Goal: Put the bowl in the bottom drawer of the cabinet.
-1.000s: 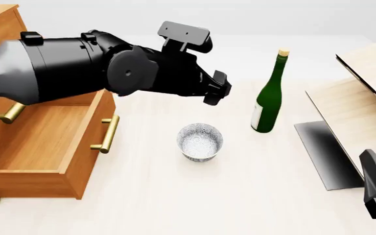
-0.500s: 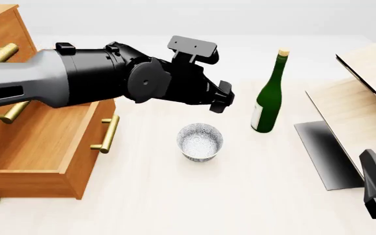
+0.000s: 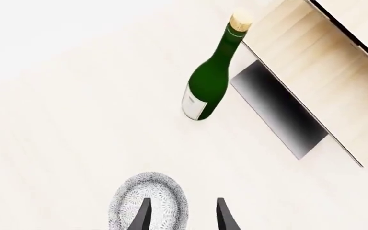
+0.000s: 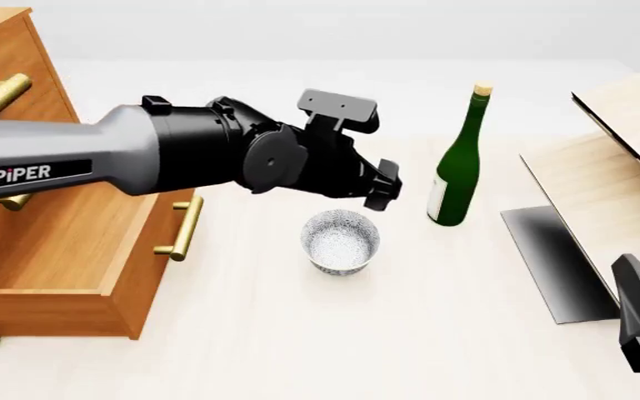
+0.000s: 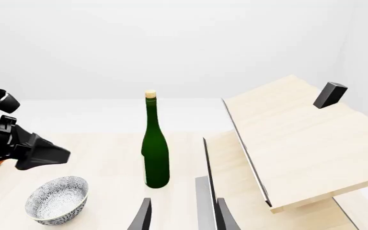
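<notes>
Hovering my left gripper (image 4: 382,190) above bowl (image 4: 340,241), fingers parted, nothing held, 1 fingertip over rim in wrist view. Bowl upright on table (image 4: 409,333), between bottle (image 4: 457,158) and bottom drawer (image 4: 87,250). Drawer already pulled open, bare inside. Left: grasp, carry, place. My right gripper (image 5: 180,215) idle, fingers apart.
</notes>
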Action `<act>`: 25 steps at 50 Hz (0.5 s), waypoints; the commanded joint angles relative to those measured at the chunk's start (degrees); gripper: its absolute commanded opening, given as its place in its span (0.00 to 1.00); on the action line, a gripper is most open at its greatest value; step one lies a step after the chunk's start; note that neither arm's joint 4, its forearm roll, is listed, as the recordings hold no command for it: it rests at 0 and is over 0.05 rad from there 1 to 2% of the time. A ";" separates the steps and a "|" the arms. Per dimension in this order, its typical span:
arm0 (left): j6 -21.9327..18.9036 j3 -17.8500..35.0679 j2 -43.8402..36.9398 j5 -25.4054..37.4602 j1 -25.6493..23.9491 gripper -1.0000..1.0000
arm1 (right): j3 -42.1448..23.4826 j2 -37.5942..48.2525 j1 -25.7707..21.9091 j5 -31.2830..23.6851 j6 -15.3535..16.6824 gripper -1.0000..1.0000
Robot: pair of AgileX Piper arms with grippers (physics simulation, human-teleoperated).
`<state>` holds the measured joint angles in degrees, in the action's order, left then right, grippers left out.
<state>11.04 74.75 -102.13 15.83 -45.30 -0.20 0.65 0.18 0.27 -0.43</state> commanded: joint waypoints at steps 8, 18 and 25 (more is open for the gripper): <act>1.07 -0.64 -1.91 -1.04 -0.18 1.00 | 0.00 0.00 -0.01 0.00 -0.01 1.00; 1.69 -1.09 -2.71 -2.09 -0.23 1.00 | 0.00 0.00 0.00 0.00 0.00 1.00; 2.41 -1.51 -3.51 -3.08 -0.12 1.00 | 0.00 -0.01 0.00 0.00 0.01 1.00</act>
<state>12.69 73.66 -104.73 13.73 -45.44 -0.20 0.65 0.18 0.27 -0.42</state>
